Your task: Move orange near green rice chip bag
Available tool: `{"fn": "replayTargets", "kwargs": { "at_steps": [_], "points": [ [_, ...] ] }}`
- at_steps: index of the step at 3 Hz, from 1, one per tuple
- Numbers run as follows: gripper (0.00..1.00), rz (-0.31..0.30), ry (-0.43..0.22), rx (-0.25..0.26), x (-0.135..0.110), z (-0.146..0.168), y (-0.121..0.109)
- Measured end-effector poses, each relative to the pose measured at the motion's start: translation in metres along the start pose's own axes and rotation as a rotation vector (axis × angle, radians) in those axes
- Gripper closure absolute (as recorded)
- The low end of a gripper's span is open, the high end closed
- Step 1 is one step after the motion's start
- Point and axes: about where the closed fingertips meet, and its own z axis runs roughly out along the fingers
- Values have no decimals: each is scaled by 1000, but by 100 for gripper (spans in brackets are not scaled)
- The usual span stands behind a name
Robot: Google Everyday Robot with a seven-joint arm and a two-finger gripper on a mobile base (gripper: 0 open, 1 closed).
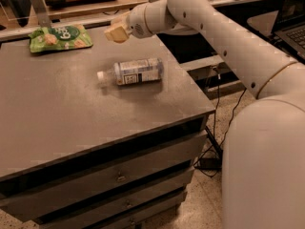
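The green rice chip bag (59,37) lies flat at the far left of the dark table (57,123). My gripper (116,32) hangs above the table's far edge, to the right of the bag and beyond the bottle. It is shut on the orange (114,34), which shows as a pale-orange lump between the pale fingers. The orange is held off the table surface, about a bag's width from the bag.
A clear plastic bottle (133,71) with a white label lies on its side mid-table, in front of the gripper. Drawers (119,175) run along the table's front. A laptop (291,18) sits at the far right. A rail and shelf stand behind the table.
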Motion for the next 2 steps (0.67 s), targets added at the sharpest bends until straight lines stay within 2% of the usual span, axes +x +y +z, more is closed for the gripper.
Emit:
{"fn": "replayTargets", "kwargs": {
  "at_steps": [1,2],
  "points": [
    [100,-13,-1,-7,-3,14,1],
    [100,-41,-16,-43,-10,45,3]
  ]
}}
